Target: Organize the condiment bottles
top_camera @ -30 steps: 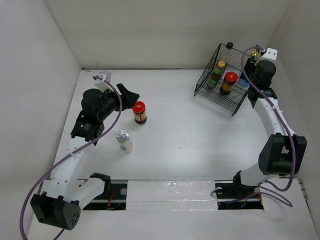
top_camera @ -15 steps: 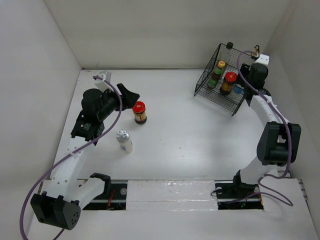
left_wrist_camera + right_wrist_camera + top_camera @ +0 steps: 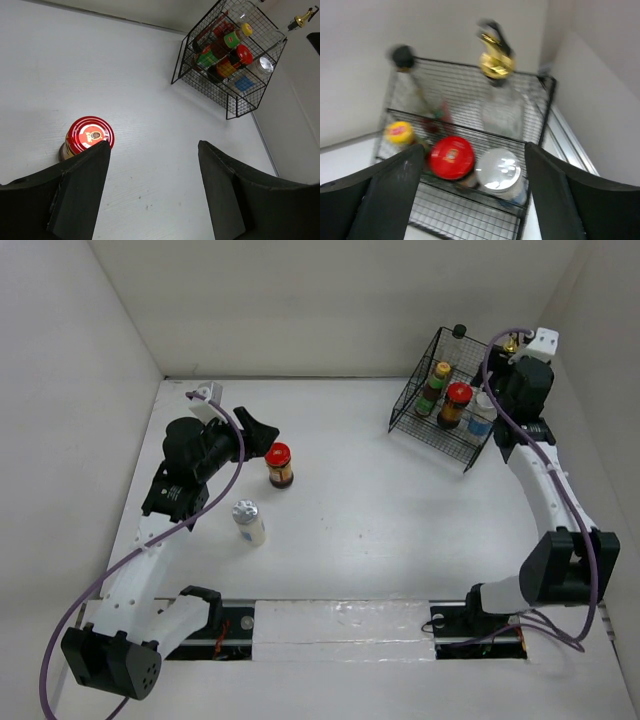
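A red-lidded dark jar [image 3: 280, 465] and a silver-capped white shaker [image 3: 248, 520] stand on the table at the left. My left gripper [image 3: 262, 430] is open and empty just beside that jar; in the left wrist view the gripper [image 3: 154, 150] has the jar [image 3: 89, 137] by its left finger. The black wire rack [image 3: 420, 415] holds a yellow-capped bottle [image 3: 441, 375], a red-lidded jar [image 3: 458, 400], a silver-capped shaker [image 3: 482, 418], a black-capped bottle [image 3: 459, 332] and a clear gold-topped bottle [image 3: 510, 343]. My right gripper [image 3: 475, 149] is open above the shaker [image 3: 498, 170] and the jar [image 3: 451, 156], holding nothing.
The rack [image 3: 182, 60] stands in the far right corner against the white walls. The right wrist view is blurred and shows the rack's mesh floor [image 3: 465, 210]. White walls close in the table on three sides.
My right gripper dipped into the rack, left the silver-capped shaker standing beside the red-lidded jar, and rose back up and to the right. The left arm has not moved.
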You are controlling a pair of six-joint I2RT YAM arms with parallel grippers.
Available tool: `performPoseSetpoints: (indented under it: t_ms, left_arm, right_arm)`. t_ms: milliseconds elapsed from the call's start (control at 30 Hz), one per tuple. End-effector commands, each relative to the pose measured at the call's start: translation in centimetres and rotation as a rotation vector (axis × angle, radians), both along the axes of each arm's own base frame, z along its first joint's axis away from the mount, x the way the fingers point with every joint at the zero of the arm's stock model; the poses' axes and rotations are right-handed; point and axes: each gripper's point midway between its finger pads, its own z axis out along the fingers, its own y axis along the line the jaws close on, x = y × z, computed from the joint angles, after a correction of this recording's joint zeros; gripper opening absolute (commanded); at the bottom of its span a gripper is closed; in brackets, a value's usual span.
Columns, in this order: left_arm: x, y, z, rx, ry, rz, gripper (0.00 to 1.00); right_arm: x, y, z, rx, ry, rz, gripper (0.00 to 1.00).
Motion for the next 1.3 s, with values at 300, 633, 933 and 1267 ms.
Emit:
performPoseSetpoints:
  t_ms: [300,633,933,1267]
  left_arm:
    - [0.5,4.8,2.8,-0.009,-0.056,0.289,0.67]
    - [0.1,6.6,3.4,-0.036,-0.053,0.399,0.67]
    - [-0.1,5.4,3.7,-0.036,-0.073,0.324,0.67]
    - [0.3,5.0,3.3,-0.027,-0.066,0.303,0.67]
  right_arm:
    - [-5.3,34.2,-1.1,-0.037,-0.070,1.138,0.55]
    - [-11.3,50.3,-11.2,-0.175,0.133,1.449,0.99]
    - [-8.5,52.9,-15.6,-0.191,0.216,1.422,1.00]
    - [-8.7,55.7,-16.8,-0.203,0.173,1.451,1.00]
